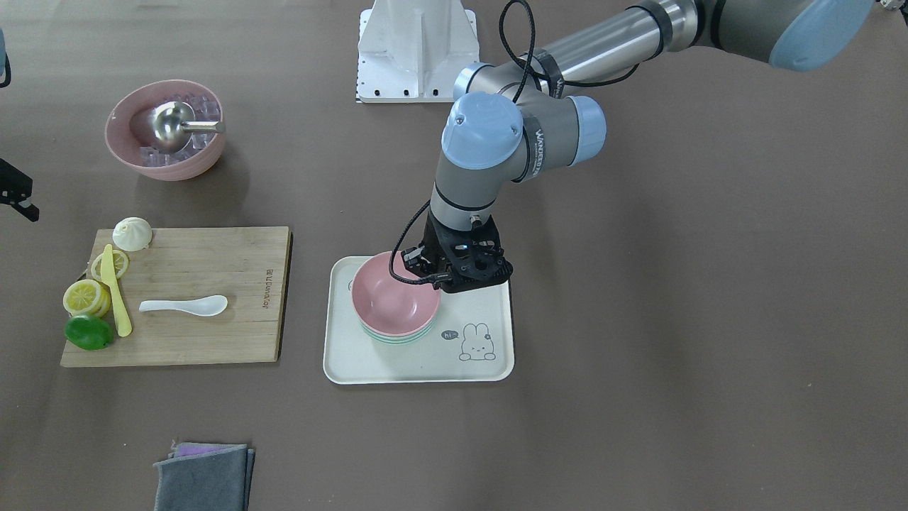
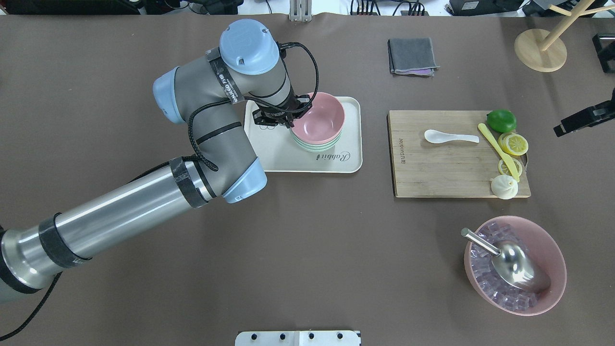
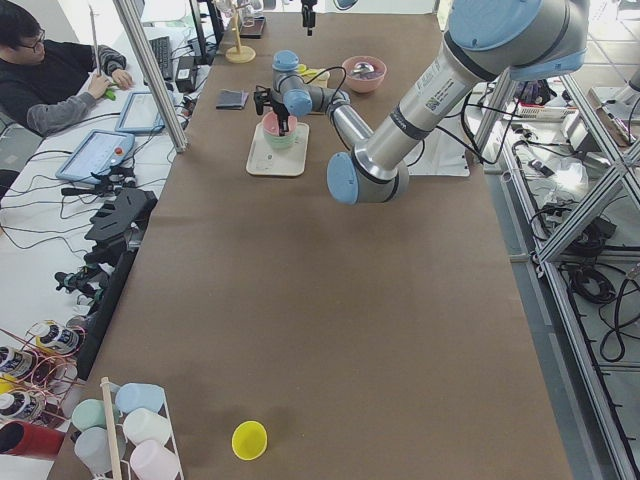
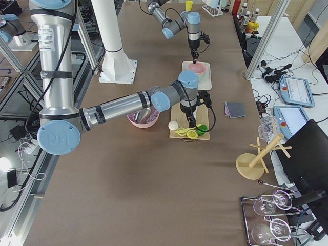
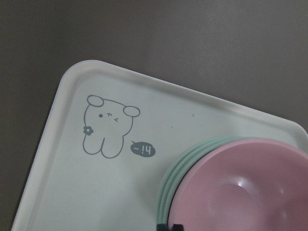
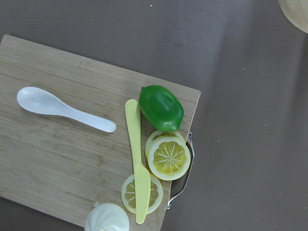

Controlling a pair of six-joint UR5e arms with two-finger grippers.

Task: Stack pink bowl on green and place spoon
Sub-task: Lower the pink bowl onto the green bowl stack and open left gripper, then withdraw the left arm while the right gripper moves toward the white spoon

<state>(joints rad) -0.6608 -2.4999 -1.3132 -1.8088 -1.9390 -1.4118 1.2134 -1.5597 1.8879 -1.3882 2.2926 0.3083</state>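
The pink bowl (image 2: 319, 115) sits nested on top of green bowls (image 2: 312, 145) on the cream tray (image 2: 307, 163). My left gripper (image 1: 441, 278) is at the pink bowl's rim on the robot's left. In the left wrist view its fingertips (image 5: 164, 226) stand close together at the rim of the pink bowl (image 5: 240, 192). The white spoon (image 2: 450, 137) lies on the wooden cutting board (image 2: 442, 168). My right gripper (image 2: 576, 122) hovers past the board's right end, only partly in view; I cannot tell whether it is open or shut. The spoon also shows in the right wrist view (image 6: 65, 109).
On the board lie a lime (image 2: 501, 120), lemon slices (image 2: 514, 144), a yellow knife (image 2: 497, 149) and a white bun (image 2: 504, 186). A large pink bowl (image 2: 552, 250) of ice holds a metal scoop. A grey cloth (image 2: 412, 55) and a wooden stand (image 2: 540, 50) are at the far edge.
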